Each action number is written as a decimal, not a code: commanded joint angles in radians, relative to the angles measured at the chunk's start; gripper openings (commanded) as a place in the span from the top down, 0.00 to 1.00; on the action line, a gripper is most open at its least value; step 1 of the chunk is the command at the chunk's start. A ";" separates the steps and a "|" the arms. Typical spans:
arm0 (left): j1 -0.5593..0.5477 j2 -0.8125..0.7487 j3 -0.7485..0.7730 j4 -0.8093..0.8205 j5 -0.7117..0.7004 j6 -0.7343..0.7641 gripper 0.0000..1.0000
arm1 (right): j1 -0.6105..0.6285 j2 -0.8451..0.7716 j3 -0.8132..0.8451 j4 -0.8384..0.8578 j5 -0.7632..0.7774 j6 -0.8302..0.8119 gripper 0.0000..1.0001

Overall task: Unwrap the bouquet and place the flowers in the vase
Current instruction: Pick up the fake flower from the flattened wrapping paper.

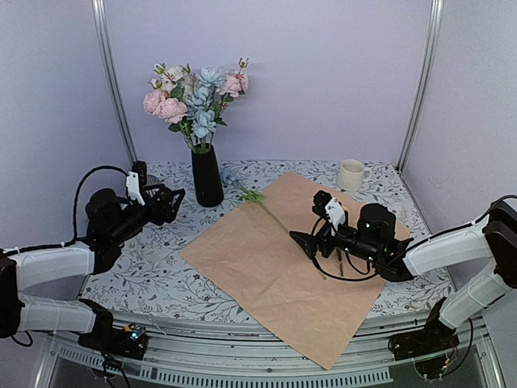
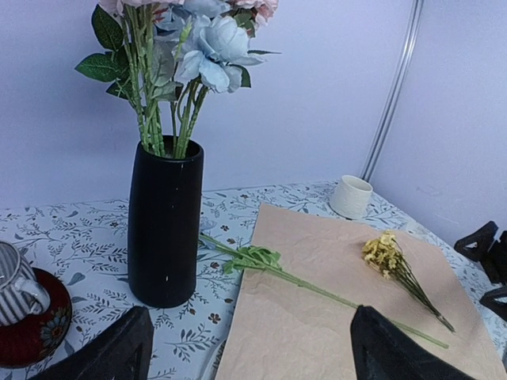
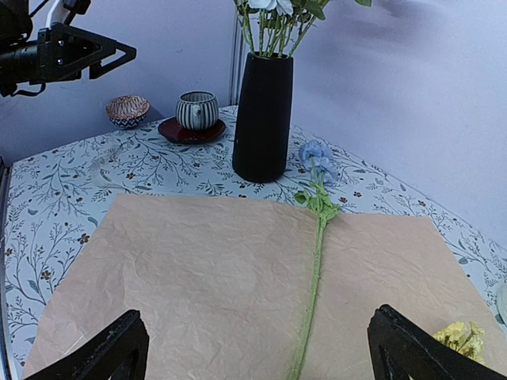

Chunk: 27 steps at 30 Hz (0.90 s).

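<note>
Left claw (image 1: pixel 176 202) wide open, right claw (image 1: pixel 300 242) likewise — both empty, arms reaching inward

1. Above the vase (image 1: pixel 207 174) we find little room: the flowers (image 1: pixel 194 97) crowd its mouth and spread wide overhead.
2. Left of the vase, the left gripper (image 1: pixel 178 204) hangs with its jaws spread, with free air between it and the vase wall.
3. Also on that left side, a striped cup (image 2: pixel 16 281) on a red saucer (image 2: pixel 43 336) and a small bowl (image 3: pixel 127 109) take up table.
4. Just right of the vase's base lies the head of a long-stemmed blue flower (image 3: pixel 315 261). Its stem crosses the flat paper (image 1: pixel 266 275).
5. Well right of the vase, the right gripper (image 1: pixel 300 245), a yellow cluster (image 2: pixel 384 253) and a cream mug (image 1: pixel 350 175) stand in the way.
6. In front of the vase we see bare paper.
</note>
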State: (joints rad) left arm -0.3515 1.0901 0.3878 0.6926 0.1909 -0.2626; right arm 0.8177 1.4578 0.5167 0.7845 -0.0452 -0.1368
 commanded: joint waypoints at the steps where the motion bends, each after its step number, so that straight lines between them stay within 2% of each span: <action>1: -0.012 -0.008 -0.015 0.010 -0.013 0.002 0.11 | -0.003 0.006 0.020 0.005 -0.007 -0.007 0.01; 27: -0.024 -0.030 -0.024 0.025 -0.004 0.005 0.12 | -0.003 0.000 0.020 -0.001 -0.019 -0.002 0.01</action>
State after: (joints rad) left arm -0.3603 1.0714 0.3763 0.6968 0.1890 -0.2623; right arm 0.8177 1.4582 0.5171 0.7845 -0.0593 -0.1364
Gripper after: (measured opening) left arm 0.880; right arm 0.988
